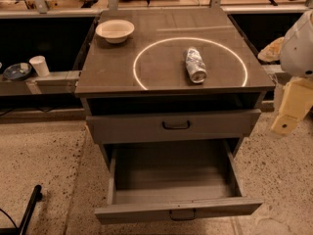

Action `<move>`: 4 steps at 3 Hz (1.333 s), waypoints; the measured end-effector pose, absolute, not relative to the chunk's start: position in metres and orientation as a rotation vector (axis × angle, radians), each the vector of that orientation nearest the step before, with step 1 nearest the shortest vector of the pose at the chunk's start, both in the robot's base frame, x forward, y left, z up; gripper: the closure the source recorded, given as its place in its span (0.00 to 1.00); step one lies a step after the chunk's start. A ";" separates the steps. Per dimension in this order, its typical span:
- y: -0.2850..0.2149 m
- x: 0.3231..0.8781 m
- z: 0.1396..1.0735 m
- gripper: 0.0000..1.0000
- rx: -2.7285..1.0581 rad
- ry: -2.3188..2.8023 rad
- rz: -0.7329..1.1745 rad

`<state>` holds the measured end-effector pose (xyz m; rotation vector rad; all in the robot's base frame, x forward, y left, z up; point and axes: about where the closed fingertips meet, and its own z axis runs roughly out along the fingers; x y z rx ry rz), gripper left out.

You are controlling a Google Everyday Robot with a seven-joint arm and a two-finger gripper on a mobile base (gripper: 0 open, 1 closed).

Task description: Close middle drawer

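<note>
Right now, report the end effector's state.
End effector: open; it hangs right of the cabinet, apart from the open middle drawer.
</note>
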<state>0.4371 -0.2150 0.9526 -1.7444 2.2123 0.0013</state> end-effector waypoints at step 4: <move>-0.220 0.404 0.801 0.00 -1.716 2.228 0.113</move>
